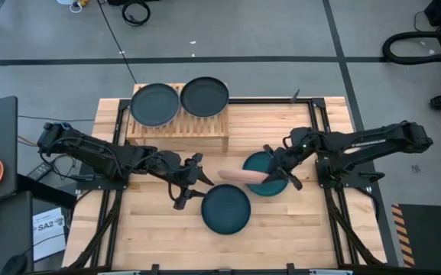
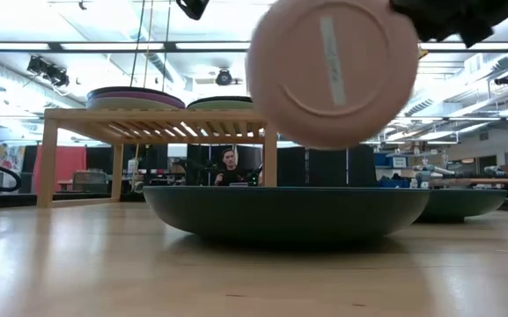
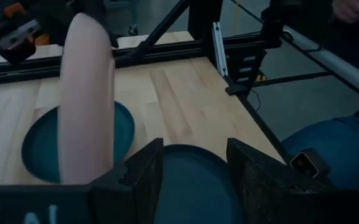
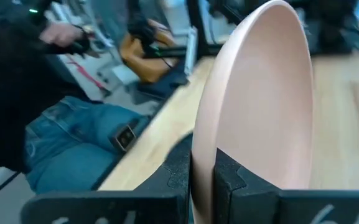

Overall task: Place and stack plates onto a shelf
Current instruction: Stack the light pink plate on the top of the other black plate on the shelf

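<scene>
- Shelf (image 1: 176,128) at rear left of the table: already carrying two dark plate tops side by side, black plate (image 1: 155,104) on the left, second dark plate (image 1: 205,96) on the right
- Low view showing the left one as a stack, purple plate (image 2: 136,92) visible near its top; greenish plate (image 2: 222,104) on the right spot; exact count per stack not readable
- Left gripper (image 1: 186,186) over the table in front of the shelf, near the dark teal plate (image 1: 225,208); fingers spread apart, nothing between them, plate lying flat on the wood below in the left wrist view
- Dark teal plate at front centre of the table, not yet moved to the shelf
- Pink plate (image 1: 242,175) held on edge, roughly upright, between the two arms and above the table
- Right gripper (image 4: 203,171) clenched on the pink plate's rim, fingers on either side of the edge
- Green-teal plate (image 1: 260,174) flat on the table under and just beside the right gripper, partly hidden by it
- Judged progress: past halfway; shelf stacks started on both spots, pink plate in transit, two plates on the table left to go
- Person seated beyond the table, blue jeans (image 4: 79,146) in both wrist views, not involved
</scene>
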Motion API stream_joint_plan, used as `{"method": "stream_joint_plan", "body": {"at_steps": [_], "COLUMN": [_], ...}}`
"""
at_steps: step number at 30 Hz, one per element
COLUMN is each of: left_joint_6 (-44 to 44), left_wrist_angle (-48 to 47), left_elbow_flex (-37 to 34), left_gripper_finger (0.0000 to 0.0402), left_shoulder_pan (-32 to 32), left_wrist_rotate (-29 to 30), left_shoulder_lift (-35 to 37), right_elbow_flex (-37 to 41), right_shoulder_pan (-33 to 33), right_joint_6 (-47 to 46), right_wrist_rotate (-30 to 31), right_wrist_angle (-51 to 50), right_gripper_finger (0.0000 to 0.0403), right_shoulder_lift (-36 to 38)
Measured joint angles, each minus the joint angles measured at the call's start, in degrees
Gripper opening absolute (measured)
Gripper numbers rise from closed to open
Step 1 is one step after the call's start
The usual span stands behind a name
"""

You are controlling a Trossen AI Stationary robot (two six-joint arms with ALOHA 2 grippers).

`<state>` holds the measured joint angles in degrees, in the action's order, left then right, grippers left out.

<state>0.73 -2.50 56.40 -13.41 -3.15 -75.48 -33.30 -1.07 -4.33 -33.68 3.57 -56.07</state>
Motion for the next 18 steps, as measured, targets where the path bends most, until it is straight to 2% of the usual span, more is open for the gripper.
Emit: {"method": "stream_joint_plan", "body": {"at_steps": [7,18], "left_joint_6": [0.02,0.07], "left_wrist_angle": [-0.73,-3.51], "left_elbow_flex": [0.0,0.0], "left_gripper_finger": [0.0183,0.0183], "left_shoulder_pan": [0.07,0.09], "left_wrist_rotate": [0.41,0.49], "left_shoulder_lift": [0.0,0.0], "right_elbow_flex": [0.04,-1.76], "right_shoulder_pan": [0.08,0.08], "right_joint_6": [-1.4,-2.09], "right_wrist_rotate": [10.74,25.94], "right_wrist_angle": [-14.5,-26.41], "right_gripper_finger": [0.0032,0.0032], "right_shoulder_lift": [8.56,17.58]}}
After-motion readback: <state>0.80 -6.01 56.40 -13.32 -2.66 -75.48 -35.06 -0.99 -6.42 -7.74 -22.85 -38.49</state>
